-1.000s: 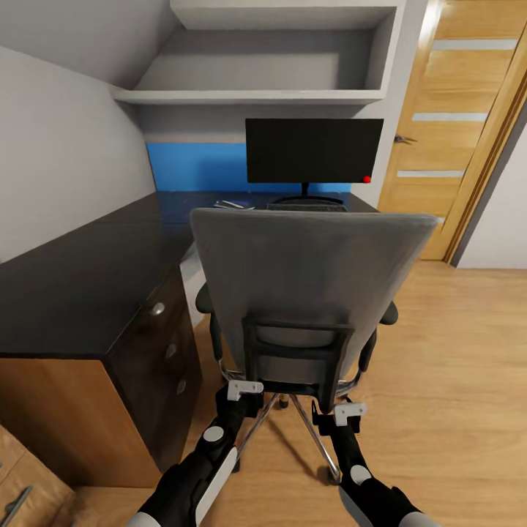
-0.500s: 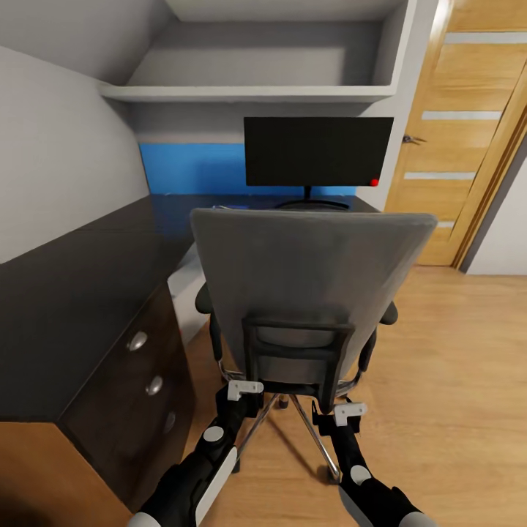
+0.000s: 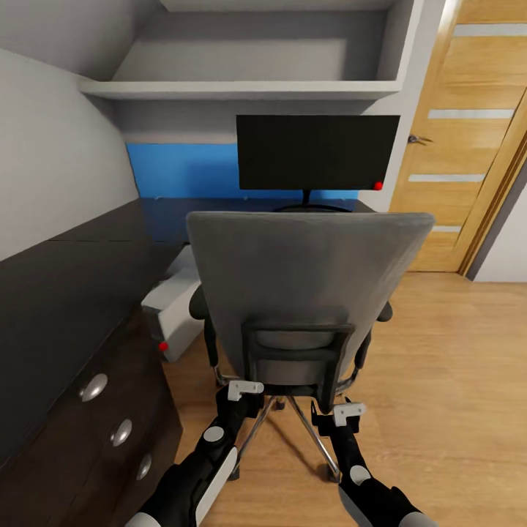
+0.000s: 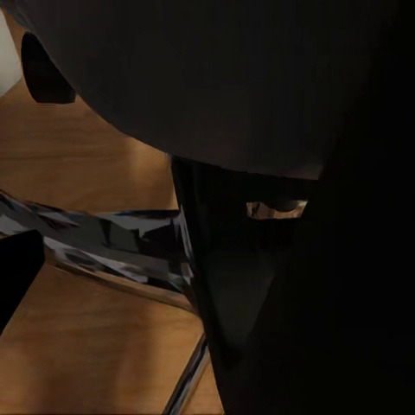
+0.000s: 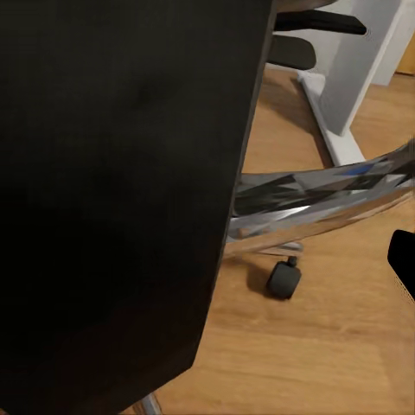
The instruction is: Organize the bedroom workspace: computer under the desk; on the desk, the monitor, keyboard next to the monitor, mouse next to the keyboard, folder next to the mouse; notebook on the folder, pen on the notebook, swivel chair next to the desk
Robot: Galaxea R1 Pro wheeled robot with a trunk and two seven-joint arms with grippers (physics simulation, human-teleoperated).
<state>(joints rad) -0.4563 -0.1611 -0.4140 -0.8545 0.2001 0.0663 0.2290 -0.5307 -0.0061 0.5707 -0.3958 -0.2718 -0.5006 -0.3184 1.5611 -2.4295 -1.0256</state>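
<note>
The swivel chair [image 3: 307, 278] stands right in front of me with its grey back toward me, facing the black desk [image 3: 66, 285]. The monitor [image 3: 315, 152] stands on the desk beyond it. The grey-white computer [image 3: 172, 311], with a red light, sits on the floor under the desk, left of the chair. My left gripper [image 3: 245, 388] and right gripper [image 3: 348, 410] sit on the black frame at the bottom of the chair back, fingers wide open. The chair's chrome legs [image 4: 112, 246] [image 5: 320, 203] and a castor [image 5: 283, 279] show close up. Keyboard, mouse, folder, notebook and pen are hidden.
The desk's drawer unit with round silver knobs [image 3: 94, 386] is close on my left. A blue wall panel [image 3: 183, 170] and grey shelves [image 3: 234, 89] are behind the desk. A wooden door [image 3: 468, 146] stands at the right, with open wood floor [image 3: 454, 366] before it.
The view has moved forward and the chair with it, closer to the desk. The computer has come into sight under the desk. The keyboard has dropped behind the chair back.
</note>
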